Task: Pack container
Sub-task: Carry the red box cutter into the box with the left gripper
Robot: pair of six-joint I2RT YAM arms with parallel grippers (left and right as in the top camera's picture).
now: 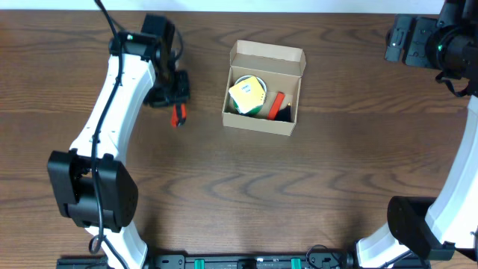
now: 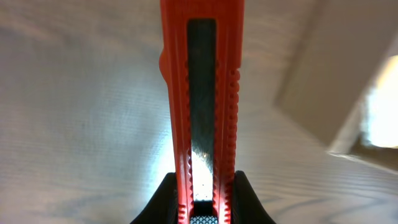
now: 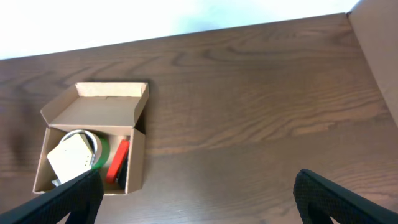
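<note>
A dark brown wooden table top with wavy grain (image 1: 239, 194) fills nearly the whole overhead view; its far edge runs straight along the top, with a narrow pale strip (image 1: 314, 6) beyond it; from the right wrist the same edge slants across, backed by a bright white, bluish-tinged surface (image 3: 155, 15), wall or floor I cannot tell; a plain tan flat panel (image 3: 382, 50) cuts the upper right corner there; the light is soft and even, shadows faint; in the left wrist view glare washes the grain pale.
</note>
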